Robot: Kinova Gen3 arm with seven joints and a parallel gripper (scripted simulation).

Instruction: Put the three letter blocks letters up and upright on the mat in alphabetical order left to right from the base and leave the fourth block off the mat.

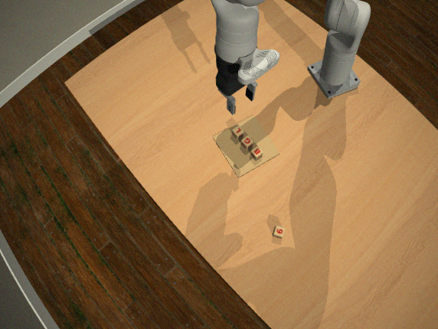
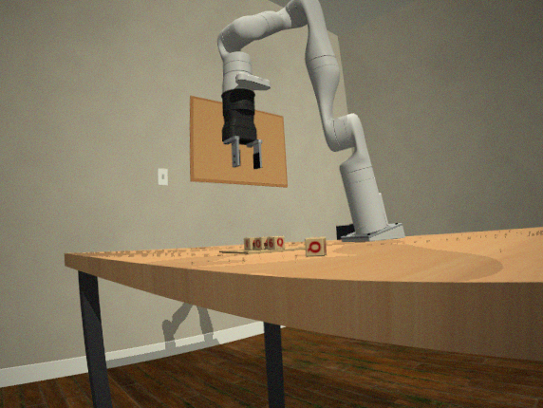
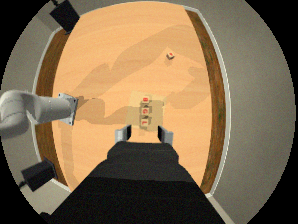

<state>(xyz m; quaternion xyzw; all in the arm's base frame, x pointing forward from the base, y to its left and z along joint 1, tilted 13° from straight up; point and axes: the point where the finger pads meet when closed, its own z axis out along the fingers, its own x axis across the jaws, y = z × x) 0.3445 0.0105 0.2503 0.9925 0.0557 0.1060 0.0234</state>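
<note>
We see the B (image 1: 256, 152) (image 2: 280, 243) (image 3: 145, 100), the G (image 1: 246, 142) (image 2: 257, 244) (image 3: 145, 111) and the L (image 1: 237, 131) (image 2: 247, 244) (image 3: 144, 122) sitting flat on the mat (image 1: 268, 153) (image 2: 233, 252) (image 3: 132, 107). They make a row that looks just about straight, with the G in the middle and each block close beside the next. If we stand at the base (image 1: 354, 82) (image 2: 399, 230) (image 3: 74, 119) and look at the mat, we read B on the left, then G, then L on the right, so the order is good. The letters are too small for us to be sure that each one is upright. All three look fully on the mat, and the mat lies flat on the tabletop (image 1: 153, 115) (image 2: 403, 266) (image 3: 100, 55). The fourth block (image 1: 279, 232) (image 2: 315, 247) (image 3: 170, 55) is off the mat, well apart from the row, with a red number on top that could be a 6 or a 9. Our end effector (image 1: 240, 103) (image 2: 247, 167) (image 3: 144, 130) is wide open with nothing in it. It points down and hangs above the tabletop, higher than the blocks and not touching them.
</note>
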